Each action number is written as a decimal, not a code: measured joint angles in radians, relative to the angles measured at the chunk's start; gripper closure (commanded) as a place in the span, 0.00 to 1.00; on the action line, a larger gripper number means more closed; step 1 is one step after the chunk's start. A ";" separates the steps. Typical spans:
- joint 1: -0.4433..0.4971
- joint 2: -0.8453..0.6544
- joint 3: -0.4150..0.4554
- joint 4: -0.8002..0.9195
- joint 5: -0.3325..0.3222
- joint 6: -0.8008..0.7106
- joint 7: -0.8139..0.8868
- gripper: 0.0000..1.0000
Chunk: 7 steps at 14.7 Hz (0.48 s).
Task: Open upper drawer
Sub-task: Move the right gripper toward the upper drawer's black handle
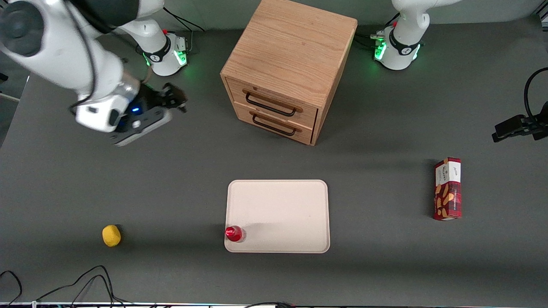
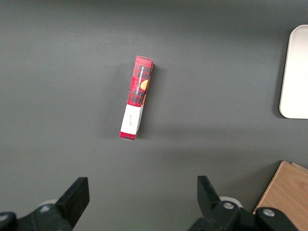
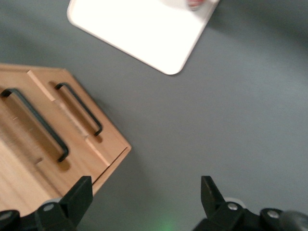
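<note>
The gripper (image 1: pixel 173 100) hangs above bare table toward the working arm's end, its two fingers (image 3: pixel 79 195) spread wide apart with nothing between them. It is well apart from the upper drawer (image 1: pixel 274 102), which sits level with it sideways, toward the middle of the table; in the right wrist view the drawer fronts lie ahead of the spread fingers, with the cabinet reaching right up to the left-hand finger in that view.

Nearest the front camera, a yellow lemon-like object (image 1: pixel 111 235) lies on the table (image 1: pixel 171 192) toward the working arm's end. Beside it, toward the middle, a cream tray (image 1: pixel 282 209) lies flat, with a red-capped bottle (image 1: pixel 234 234) standing in its near corner. Toward the parked arm's end, a red plaid snack box (image 1: pixel 448 188) lies on the table.

Farther from the camera stands the small oak cabinet (image 1: pixel 291 47), turned at an angle. The upper drawer is shut, flush with the cabinet face, its black bar handle (image 1: pixel 269 105) untouched. The lower drawer (image 1: pixel 276 125) just beneath is shut too.
</note>
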 measured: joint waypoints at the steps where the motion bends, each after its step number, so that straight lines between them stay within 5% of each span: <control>1: 0.023 0.006 0.023 0.000 0.000 0.009 -0.014 0.00; 7: 0.169 0.097 0.099 -0.001 -0.045 0.166 -0.197 0.00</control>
